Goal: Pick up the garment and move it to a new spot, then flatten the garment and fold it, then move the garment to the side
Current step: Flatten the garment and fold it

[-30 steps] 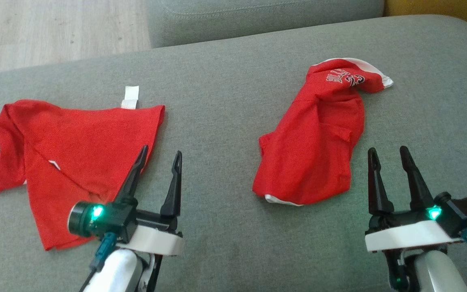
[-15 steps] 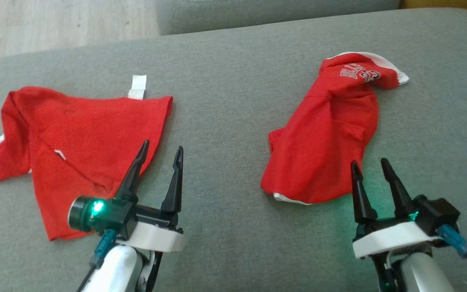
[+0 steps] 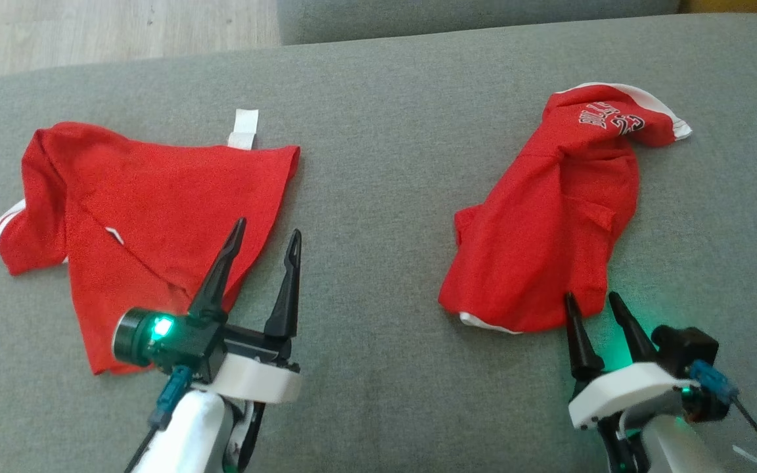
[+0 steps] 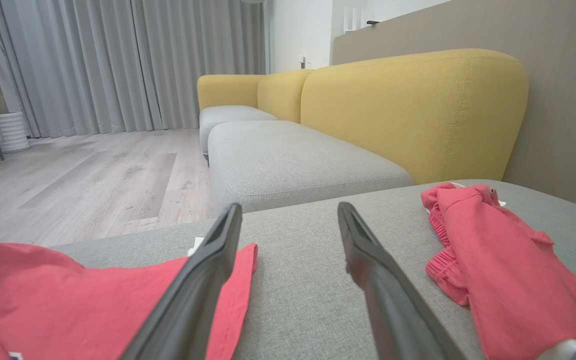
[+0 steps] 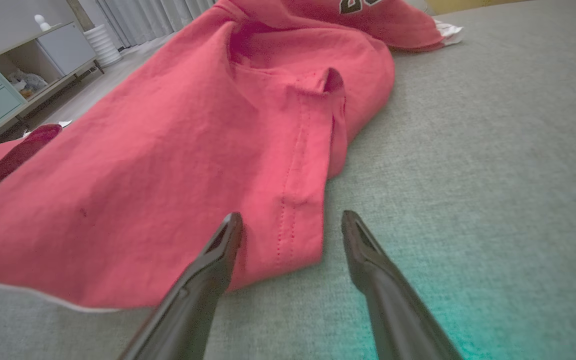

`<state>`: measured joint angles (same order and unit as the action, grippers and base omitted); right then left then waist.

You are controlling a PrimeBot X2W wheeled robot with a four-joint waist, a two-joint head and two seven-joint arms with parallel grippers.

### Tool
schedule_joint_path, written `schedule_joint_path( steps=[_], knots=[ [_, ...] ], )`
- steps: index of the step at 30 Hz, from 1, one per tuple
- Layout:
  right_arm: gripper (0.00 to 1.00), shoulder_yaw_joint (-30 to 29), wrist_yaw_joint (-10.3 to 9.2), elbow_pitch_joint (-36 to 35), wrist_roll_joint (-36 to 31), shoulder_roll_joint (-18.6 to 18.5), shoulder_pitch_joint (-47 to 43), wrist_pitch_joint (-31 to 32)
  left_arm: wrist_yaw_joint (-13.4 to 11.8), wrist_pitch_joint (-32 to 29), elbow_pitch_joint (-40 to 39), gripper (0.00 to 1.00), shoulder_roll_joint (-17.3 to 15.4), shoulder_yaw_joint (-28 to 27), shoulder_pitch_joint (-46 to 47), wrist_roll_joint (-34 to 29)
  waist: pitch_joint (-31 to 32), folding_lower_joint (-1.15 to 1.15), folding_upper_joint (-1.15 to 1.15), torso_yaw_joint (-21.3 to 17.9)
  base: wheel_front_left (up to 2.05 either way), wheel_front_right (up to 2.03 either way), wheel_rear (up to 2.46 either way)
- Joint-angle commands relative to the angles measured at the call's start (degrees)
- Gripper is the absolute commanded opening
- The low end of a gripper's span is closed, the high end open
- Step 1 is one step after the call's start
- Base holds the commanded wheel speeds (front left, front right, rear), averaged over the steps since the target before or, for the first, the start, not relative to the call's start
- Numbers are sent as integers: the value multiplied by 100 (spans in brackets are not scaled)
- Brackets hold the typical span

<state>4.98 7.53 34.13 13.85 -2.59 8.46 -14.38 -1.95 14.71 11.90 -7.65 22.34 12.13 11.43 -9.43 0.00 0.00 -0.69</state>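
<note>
A crumpled red garment (image 3: 549, 217) with white trim and black lettering at its far end lies on the right of the grey cushion (image 3: 385, 144). My right gripper (image 3: 592, 297) is open at its near hem, and its fingertips straddle the hem's right corner (image 5: 298, 235) low over the cushion. In the right wrist view the right gripper (image 5: 292, 215) holds nothing. A second red garment (image 3: 155, 197) lies spread on the left. My left gripper (image 3: 267, 228) hovers open over its right edge, also empty. The left wrist view has the left gripper (image 4: 290, 207) between both garments (image 4: 68, 295) (image 4: 508, 260).
Beyond the cushion stand another grey seat (image 4: 288, 160) and yellow sofa backs (image 4: 408, 105). Wooden floor (image 3: 89, 33) lies past the cushion's far left edge. A pale cabinet (image 5: 13, 75) stands far off. Bare grey cushion separates the two garments.
My right gripper has dropped and drawn in to the right garment's near hem corner. The camera has shifted, sliding the scene rightward. The left gripper has kept its place.
</note>
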Motion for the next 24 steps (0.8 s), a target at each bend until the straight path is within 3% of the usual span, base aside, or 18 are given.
schedule_joint_path(
  steps=[1,8,9,10,16,24],
  knots=[
    [100,127,-4,-104,33,-29,255,-62,17,29,-168,100,-6,-221,203,-72,-12,0,0,5,0,0,0],
    [100,229,-4,169,130,-29,533,-62,115,29,-116,100,-42,-235,353,-216,-128,0,0,14,0,0,0],
    [68,262,-4,226,125,-29,570,-62,124,29,-109,100,-47,-250,388,-221,-130,0,0,10,0,0,0],
    [0,280,-4,265,111,-29,603,-62,130,29,-101,100,-50,-265,414,-225,-124,0,0,3,0,0,0],
    [0,-183,-4,173,-353,-29,666,-62,117,29,-94,100,-12,-347,369,-221,13,0,0,-150,0,0,0],
    [0,-1866,-4,-442,-1466,-29,669,-28,121,29,-144,100,102,-387,194,-225,182,0,0,-363,0,0,0]
  ],
)
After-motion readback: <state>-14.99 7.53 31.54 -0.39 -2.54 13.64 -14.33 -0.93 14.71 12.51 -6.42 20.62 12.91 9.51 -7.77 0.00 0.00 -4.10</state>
